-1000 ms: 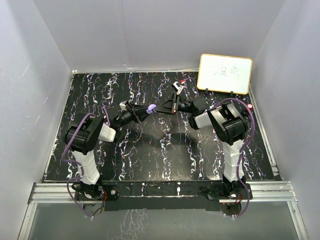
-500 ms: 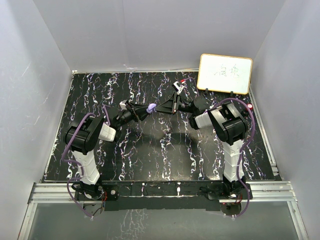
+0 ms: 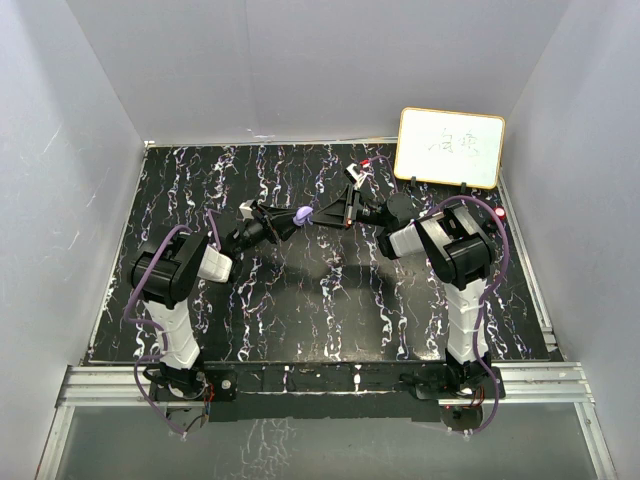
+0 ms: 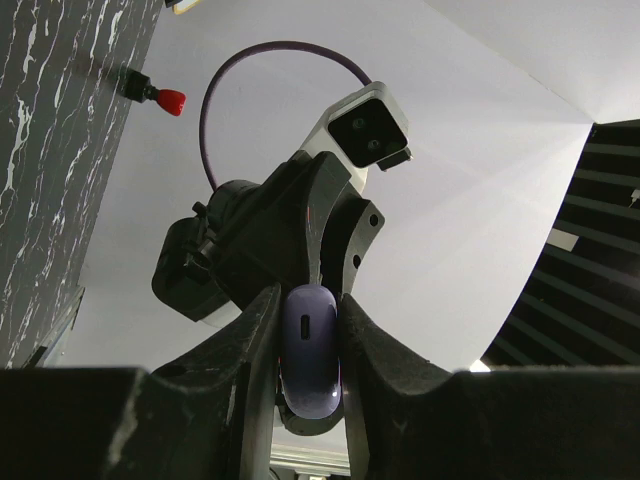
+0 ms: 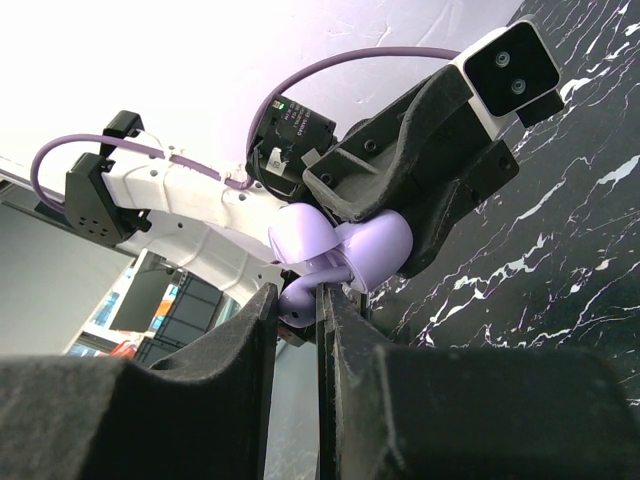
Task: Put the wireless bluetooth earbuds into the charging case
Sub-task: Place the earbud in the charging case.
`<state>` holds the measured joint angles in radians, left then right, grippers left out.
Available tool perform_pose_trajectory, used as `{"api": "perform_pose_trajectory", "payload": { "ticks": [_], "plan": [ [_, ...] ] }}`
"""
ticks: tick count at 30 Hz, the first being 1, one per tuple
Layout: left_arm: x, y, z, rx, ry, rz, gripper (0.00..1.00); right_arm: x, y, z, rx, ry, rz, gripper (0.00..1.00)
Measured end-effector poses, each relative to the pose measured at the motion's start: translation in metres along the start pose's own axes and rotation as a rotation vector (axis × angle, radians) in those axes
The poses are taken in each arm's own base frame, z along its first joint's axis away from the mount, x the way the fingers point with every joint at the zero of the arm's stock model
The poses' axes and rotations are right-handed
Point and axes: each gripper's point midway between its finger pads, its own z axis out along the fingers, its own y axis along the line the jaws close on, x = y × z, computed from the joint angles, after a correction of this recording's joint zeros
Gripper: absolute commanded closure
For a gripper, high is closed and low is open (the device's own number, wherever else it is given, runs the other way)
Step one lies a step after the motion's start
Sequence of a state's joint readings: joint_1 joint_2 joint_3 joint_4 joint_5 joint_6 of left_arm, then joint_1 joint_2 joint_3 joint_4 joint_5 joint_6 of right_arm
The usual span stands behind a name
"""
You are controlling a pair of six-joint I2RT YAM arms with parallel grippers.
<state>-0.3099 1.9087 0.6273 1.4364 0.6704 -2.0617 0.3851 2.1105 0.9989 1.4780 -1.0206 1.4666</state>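
Over black marbled table [image 3: 320, 300], meeting tip to tip in mid-air, just left of the whiteboard [image 3: 450, 147].
Clamping the purple charging case [image 4: 308, 345] tight in the left gripper [image 4: 308, 300]; pinching with the right gripper [image 5: 298, 292] a small lavender piece at the case's rim, possibly the purple earbud [image 5: 296, 304], though half hidden in the grip.

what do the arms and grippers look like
The left arm and right arm match: white lower links, bulky black joints and a purple cable looping along each. The left gripper and right gripper are matt black with two thick wedge-shaped fingers, and each carries a small white camera box with dark lenses.
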Motion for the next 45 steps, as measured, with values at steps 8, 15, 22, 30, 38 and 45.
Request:
{"api": "perform_pose_trajectory", "payload": {
  "ticks": [8, 15, 22, 30, 38, 45],
  "plan": [
    [-0.001, 0.000, 0.001, 0.001, -0.003, -0.001, 1.00, 0.000, -0.002, 0.000, 0.002, -0.001, 0.005, 0.98],
    [-0.002, 0.003, 0.002, -0.003, -0.008, -0.005, 1.00, 0.001, -0.004, 0.000, 0.005, 0.000, 0.007, 0.98],
    [-0.006, 0.005, 0.003, -0.003, -0.024, -0.011, 1.00, 0.000, -0.008, 0.000, 0.007, -0.001, 0.009, 0.98],
    [-0.008, -0.003, 0.008, 0.018, -0.027, -0.001, 1.00, -0.008, -0.005, 0.001, -0.003, -0.008, -0.013, 0.98],
    [-0.010, -0.005, 0.009, 0.027, -0.037, -0.001, 1.00, -0.011, -0.004, 0.003, -0.009, -0.009, -0.023, 0.98],
    [-0.010, -0.005, 0.009, 0.029, -0.040, -0.003, 1.00, -0.014, -0.002, 0.004, -0.014, -0.011, -0.032, 0.98]
  ]
}}
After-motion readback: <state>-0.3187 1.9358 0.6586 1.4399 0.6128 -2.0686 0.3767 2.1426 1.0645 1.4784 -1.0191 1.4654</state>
